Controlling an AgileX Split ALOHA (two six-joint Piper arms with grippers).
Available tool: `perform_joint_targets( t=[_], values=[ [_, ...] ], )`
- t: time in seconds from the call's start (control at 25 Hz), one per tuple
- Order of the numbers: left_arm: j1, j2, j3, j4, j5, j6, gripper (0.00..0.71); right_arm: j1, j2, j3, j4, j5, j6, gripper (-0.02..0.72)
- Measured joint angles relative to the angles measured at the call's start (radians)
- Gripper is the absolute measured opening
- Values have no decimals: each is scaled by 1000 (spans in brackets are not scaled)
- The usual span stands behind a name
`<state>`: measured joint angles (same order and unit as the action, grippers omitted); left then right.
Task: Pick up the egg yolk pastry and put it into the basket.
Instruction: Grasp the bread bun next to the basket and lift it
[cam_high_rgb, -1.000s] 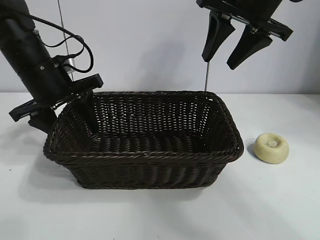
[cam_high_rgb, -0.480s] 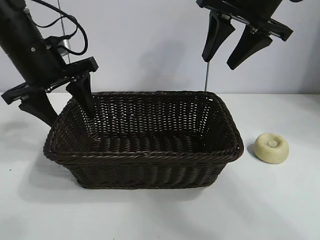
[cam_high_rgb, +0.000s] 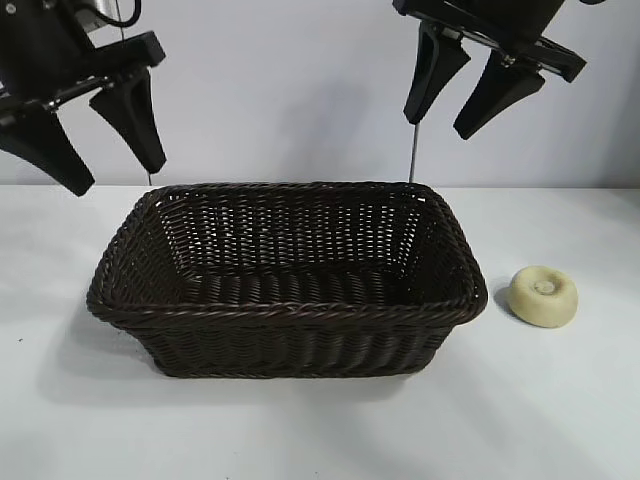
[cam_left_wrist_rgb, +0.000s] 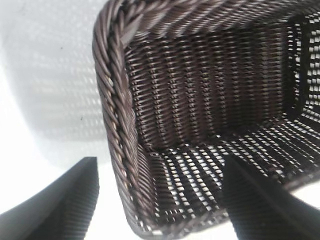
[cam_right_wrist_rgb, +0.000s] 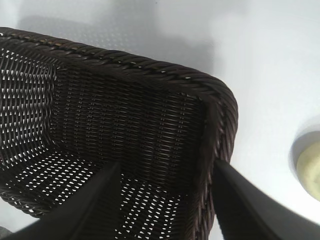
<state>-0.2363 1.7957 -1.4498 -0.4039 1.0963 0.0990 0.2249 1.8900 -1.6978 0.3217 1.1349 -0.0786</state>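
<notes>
L tool (cam_high_rgb: 100, 170): two matte black wedge fingers, spread apart, nothing between them, angled steeply down, hanging above the basket's (cam_high_rgb: 290, 310) left rim. R tool (cam_high_rgb: 445, 125): same tapered black fingers, also apart and empty, tilted down over the far right corner. Basket: rectangular, dark brown wicker w/ flaring open-weave walls and braided rim, mid table (cam_high_rgb: 320, 430), which is smooth white. Egg yolk pastry (cam_high_rgb: 543, 295): pale cream puck, dimpled top, on table just right of basket, not touching.

Both arms matte black. Left gripper (cam_high_rgb: 112, 172): wedge-shaped tapered fingers, flat crossbar, black cable looped above. Right gripper (cam_high_rgb: 440, 127): identical fingers, silver screw on crossbar.
</notes>
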Motion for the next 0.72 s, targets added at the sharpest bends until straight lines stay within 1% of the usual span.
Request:
perform_joint_targets(
  t=[0.36,0.44,0.6,0.72],
  values=[
    [0,-129,3,-104,17,0,507,0,0,0,-1,0,1,402],
    [-2,-141,30,-144,-4,0,507,0,0,0,-1,0,1,402],
    [-3,-141,132,-228,-93,22,507,0,0,0,-1,0,1,402],
    [-3,-140,162,-264,-132,27,507,0,0,0,-1,0,1,402]
  ],
)
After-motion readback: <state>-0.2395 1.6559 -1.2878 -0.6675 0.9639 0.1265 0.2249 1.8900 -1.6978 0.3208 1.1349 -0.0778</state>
